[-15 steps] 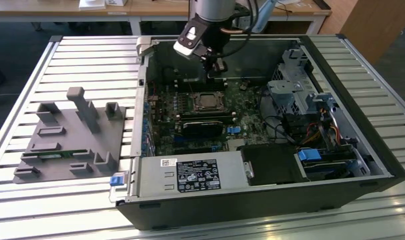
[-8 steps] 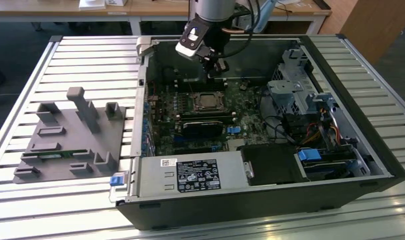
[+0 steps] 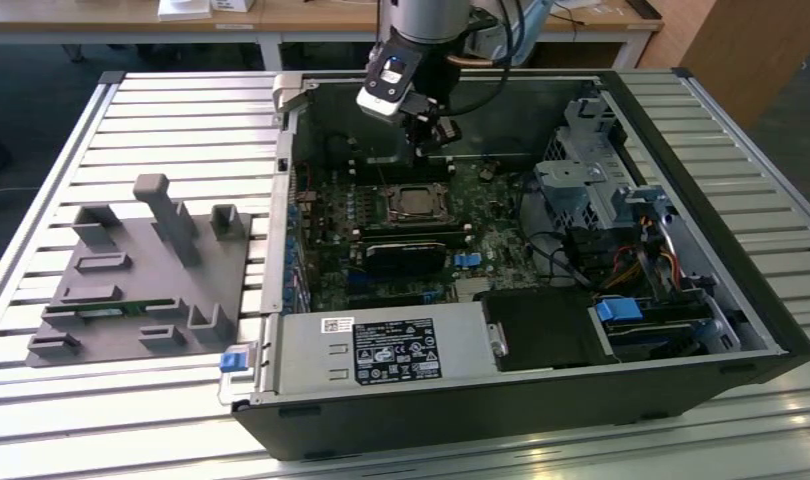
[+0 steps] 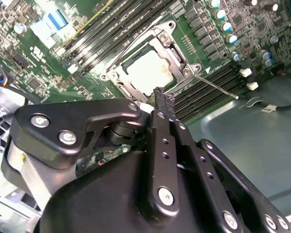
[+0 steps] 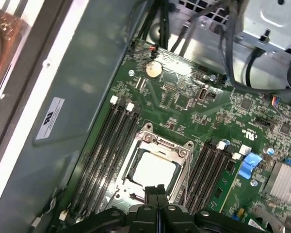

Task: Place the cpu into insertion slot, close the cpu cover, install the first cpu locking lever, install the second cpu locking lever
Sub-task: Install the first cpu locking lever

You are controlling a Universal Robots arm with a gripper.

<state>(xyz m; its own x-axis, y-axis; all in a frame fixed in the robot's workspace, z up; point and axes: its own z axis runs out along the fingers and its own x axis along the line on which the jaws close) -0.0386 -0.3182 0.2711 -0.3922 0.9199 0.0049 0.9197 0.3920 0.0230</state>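
The cpu [image 5: 154,170] lies flat in the insertion slot [image 3: 390,192] on the green motherboard, its silver-grey top showing [image 4: 144,72]. The silvery cpu cover [image 5: 161,143] lies down around it as a frame [image 4: 168,44]. A thin metal locking lever [image 4: 216,85] sticks out from the socket's corner over the memory slots. My gripper [image 4: 161,94] hangs just above the socket's edge, fingers pressed together with nothing between them. In the exterior view the gripper [image 3: 435,145] is a little behind the cpu [image 3: 416,205].
The open computer case [image 3: 725,250] lies on a slatted metal table [image 3: 178,130]. Black memory slots [image 5: 104,145] flank the socket on both sides. A drive cage and cables [image 3: 605,190] fill the exterior view's right. A grey fixture [image 3: 145,280] sits to the case's left.
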